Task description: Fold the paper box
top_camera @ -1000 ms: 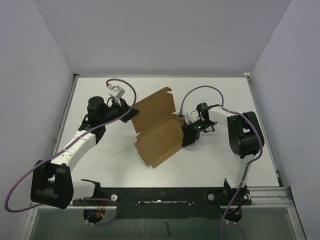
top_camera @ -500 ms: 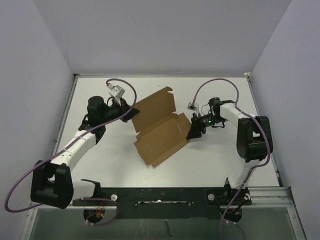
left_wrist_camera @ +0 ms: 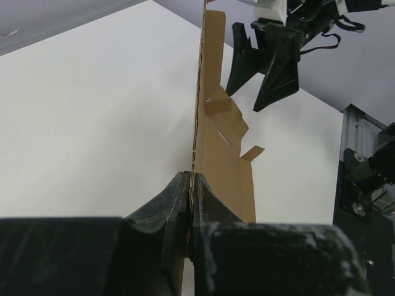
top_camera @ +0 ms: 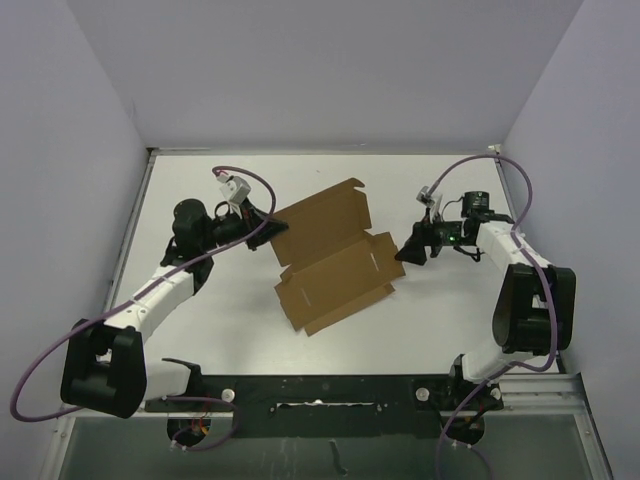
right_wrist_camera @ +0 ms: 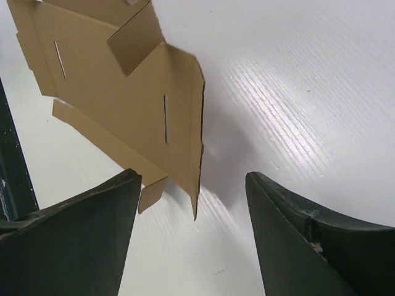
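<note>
On table, central: paper box, well apart from table edges. Left gripper clamps its left edge; right gripper, spread, just beside right edge.

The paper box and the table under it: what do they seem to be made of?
The paper box looks like thin matte brown cardboard: cut slits, crisp folds, a very thin edge in the left wrist view. The table looks like hard white board, perhaps laminate; the right wrist view shows fine ridges with soft sheen.
</note>
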Robot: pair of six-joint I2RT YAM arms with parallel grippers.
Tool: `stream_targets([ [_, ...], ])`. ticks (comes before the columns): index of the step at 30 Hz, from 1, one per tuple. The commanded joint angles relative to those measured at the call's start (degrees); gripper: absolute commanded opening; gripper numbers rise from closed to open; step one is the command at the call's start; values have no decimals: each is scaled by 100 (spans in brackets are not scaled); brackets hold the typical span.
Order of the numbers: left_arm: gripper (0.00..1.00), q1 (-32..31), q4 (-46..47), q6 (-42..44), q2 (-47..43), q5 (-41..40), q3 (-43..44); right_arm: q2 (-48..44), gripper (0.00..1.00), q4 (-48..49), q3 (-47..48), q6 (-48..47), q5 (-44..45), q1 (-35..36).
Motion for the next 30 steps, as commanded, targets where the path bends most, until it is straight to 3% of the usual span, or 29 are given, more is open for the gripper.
stream_targets([
  [1, 0, -69, 930, -218, -151, 442, 0, -83, 70, 447, -42, 24, -84, 213],
  [6, 0, -85, 941, -198, -167, 449, -8, 38, 64, 308, 1, -91, -81, 414],
  [12, 0, -87, 911, -182, -183, 429, 1, 56, 40, 129, 78, -263, -89, 567],
  [22, 0, -89, 816, -171, -180, 412, 27, -37, 10, 73, 134, -239, -172, 571],
  [30, 0, -99, 633, -206, -143, 413, 115, -258, 5, 91, 114, -217, -421, 529],
])
